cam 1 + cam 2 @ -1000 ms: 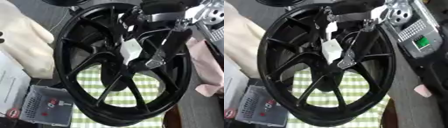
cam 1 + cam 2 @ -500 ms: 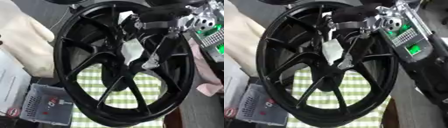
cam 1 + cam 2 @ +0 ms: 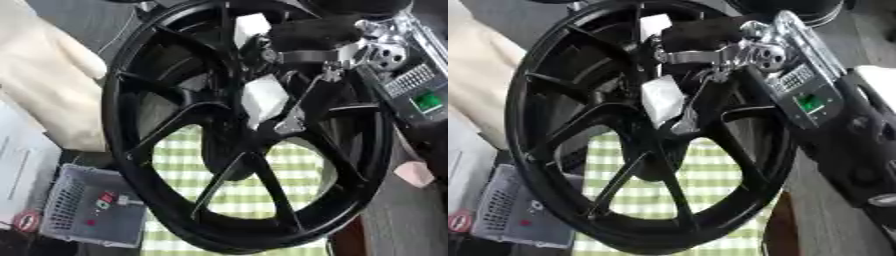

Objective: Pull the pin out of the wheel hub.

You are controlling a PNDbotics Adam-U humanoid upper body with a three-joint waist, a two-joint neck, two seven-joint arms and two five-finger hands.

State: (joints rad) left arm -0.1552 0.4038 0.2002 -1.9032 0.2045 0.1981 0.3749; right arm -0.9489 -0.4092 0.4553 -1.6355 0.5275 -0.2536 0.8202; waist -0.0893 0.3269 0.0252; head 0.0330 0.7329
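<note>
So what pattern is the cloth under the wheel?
Green and white checks on the cloth, clearest in the left eye view through the wheel.

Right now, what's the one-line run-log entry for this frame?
stage: reaching at hub | right hand: at centre of flat-lying black wheel | fingers: unclear | pin: not discernible | left hand: out of view | under wheel: green checked cloth

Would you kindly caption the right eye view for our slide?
Robot's right hand reaches into the flat-lying black wheel near its hub, above a green checked cloth.

I see a green checked cloth (image 3: 262, 195) under the black wheel (image 3: 131, 165). A grey basket (image 3: 79, 220) sits left of it.
</note>
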